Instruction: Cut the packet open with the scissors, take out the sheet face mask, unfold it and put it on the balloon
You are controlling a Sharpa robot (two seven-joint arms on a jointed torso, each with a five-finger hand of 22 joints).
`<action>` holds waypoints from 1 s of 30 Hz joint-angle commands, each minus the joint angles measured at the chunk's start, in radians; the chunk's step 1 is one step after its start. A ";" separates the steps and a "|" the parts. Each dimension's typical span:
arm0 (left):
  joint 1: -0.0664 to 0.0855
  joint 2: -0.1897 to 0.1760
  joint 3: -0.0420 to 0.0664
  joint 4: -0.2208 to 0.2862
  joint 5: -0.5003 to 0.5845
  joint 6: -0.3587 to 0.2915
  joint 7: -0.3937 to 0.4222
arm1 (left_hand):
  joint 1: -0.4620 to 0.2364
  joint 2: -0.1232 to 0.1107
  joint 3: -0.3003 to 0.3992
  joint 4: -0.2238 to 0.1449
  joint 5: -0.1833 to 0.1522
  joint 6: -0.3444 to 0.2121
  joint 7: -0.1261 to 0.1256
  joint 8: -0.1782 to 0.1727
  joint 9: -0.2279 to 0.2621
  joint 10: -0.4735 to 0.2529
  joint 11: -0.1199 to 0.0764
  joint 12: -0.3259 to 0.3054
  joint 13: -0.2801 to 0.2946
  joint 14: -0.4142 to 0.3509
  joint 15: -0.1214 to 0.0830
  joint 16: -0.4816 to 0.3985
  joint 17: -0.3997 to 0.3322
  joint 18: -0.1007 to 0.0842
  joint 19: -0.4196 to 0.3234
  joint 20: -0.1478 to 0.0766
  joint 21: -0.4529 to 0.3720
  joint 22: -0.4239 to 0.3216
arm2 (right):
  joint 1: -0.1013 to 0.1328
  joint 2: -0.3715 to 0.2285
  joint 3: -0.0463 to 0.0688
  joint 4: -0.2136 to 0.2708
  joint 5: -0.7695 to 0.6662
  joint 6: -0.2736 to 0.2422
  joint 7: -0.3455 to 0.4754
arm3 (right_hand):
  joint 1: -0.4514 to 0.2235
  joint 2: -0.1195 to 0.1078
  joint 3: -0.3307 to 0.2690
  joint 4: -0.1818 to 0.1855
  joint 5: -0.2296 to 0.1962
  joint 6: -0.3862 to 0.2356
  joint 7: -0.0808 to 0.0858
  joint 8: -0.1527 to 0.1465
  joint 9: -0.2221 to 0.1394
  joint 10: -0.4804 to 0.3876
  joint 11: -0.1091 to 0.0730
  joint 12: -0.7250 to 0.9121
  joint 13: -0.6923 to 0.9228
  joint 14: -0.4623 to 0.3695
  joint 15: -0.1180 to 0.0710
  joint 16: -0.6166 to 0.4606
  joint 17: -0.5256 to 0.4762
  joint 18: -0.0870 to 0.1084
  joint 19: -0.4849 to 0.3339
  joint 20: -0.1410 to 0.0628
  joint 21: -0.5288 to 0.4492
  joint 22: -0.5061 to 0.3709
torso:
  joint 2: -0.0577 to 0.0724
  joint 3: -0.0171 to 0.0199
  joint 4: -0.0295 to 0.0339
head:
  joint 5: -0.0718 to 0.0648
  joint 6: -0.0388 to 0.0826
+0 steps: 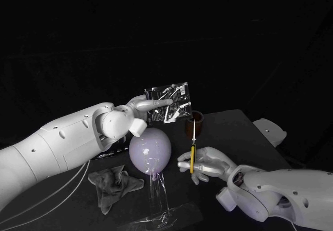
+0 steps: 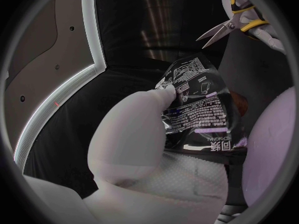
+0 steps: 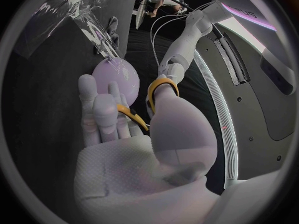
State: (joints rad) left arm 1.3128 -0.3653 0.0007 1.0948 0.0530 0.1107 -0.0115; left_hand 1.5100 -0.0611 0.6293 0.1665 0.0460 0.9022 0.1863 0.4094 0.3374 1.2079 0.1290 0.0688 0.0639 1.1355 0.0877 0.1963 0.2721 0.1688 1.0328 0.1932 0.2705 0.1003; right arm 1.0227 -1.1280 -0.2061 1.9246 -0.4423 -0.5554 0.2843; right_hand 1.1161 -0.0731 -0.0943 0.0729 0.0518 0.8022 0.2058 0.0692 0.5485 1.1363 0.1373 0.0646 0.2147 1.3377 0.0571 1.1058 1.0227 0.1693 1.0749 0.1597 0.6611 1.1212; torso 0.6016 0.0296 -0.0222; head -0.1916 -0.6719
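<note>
The left hand pinches the packet up above the balloon. To the right and nearer, the right hand grips the scissors, blades up, near the packet's lower right corner. Held at one side, the foil may bend away from the blades, and a stray tip could pop the balloon

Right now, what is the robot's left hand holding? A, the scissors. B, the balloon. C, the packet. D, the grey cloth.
C: the left hand holds the packet up off the table, while the scissors are in the right hand.
</note>
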 commanded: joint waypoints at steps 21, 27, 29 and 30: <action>0.005 0.006 0.002 -0.002 0.008 0.064 0.008 | -0.001 0.009 0.008 0.000 0.003 0.003 0.002 0.007 0.046 0.008 -0.001 -0.005 0.000 0.007 -0.002 0.002 0.002 0.014 0.008 -0.004 0.006 0.002 | -0.005 0.017 0.001 0.003 -0.020 0.021 -0.004 | 0.021 0.030 -0.041 0.003 -0.004 0.008 0.010 0.003 -0.012 0.004 0.000 0.000 -0.028 -0.009 -0.001 0.005 -0.014 0.008 -0.009 -0.001 -0.002 -0.007 | -0.001 -0.0006 0.0004 | 0.000 0.002; 0.005 0.005 0.002 -0.002 0.006 0.082 -0.003 | -0.002 0.009 0.009 -0.002 0.003 0.003 0.002 0.007 0.046 0.008 -0.001 -0.005 0.000 0.008 -0.002 0.003 0.003 0.014 0.009 -0.004 0.007 0.002 | -0.005 0.019 0.001 0.004 -0.022 0.020 -0.002 | 0.029 0.039 -0.054 0.003 -0.004 0.009 0.010 0.003 -0.016 0.005 0.000 0.000 -0.036 -0.012 0.000 0.005 -0.018 0.009 -0.012 0.000 -0.004 -0.008 | 0.000 -0.0002 0.0010 | 0.000 0.003; 0.005 0.005 0.002 -0.002 0.005 0.089 -0.007 | -0.002 0.009 0.009 -0.002 0.003 0.003 0.002 0.007 0.046 0.008 -0.001 -0.005 0.000 0.008 -0.002 0.003 0.003 0.014 0.009 -0.004 0.007 0.002 | -0.005 0.019 0.001 0.004 -0.022 0.019 -0.001 | 0.033 0.043 -0.060 0.003 -0.004 0.009 0.010 0.003 -0.017 0.005 0.001 0.000 -0.040 -0.012 0.000 0.006 -0.019 0.009 -0.013 0.000 -0.004 -0.009 | 0.000 0.0000 0.0008 | 0.001 0.002; 0.005 0.004 0.002 -0.002 0.005 0.093 -0.009 | -0.002 0.009 0.009 -0.002 0.003 0.003 0.002 0.007 0.046 0.008 -0.001 -0.005 0.000 0.008 -0.002 0.003 0.003 0.014 0.009 -0.004 0.007 0.002 | -0.005 0.019 0.001 0.005 -0.023 0.019 -0.001 | 0.033 0.043 -0.060 0.003 -0.004 0.009 0.010 0.003 -0.017 0.005 0.001 0.000 -0.040 -0.012 0.000 0.006 -0.019 0.009 -0.013 0.000 -0.004 -0.009 | 0.000 0.0002 0.0006 | 0.001 0.002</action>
State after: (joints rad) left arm 1.3150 -0.3624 0.0008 1.0914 0.0532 0.1641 -0.0171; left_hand 1.5105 -0.0608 0.6333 0.1623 0.0459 0.9023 0.1864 0.4137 0.3374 1.2073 0.1295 0.0688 0.0639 1.1381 0.0881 0.1963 0.2729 0.1679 1.0365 0.1895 0.2740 0.1010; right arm 1.0184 -1.1098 -0.2059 1.9264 -0.4511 -0.5528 0.2734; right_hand 1.1501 -0.0392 -0.1498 0.0759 0.0518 0.8065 0.2045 0.0692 0.5319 1.1379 0.1358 0.0646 0.1757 1.3305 0.0571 1.1057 1.0050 0.1613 1.0675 0.1594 0.6603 1.1134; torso 0.6010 0.0292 -0.0213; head -0.1915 -0.6691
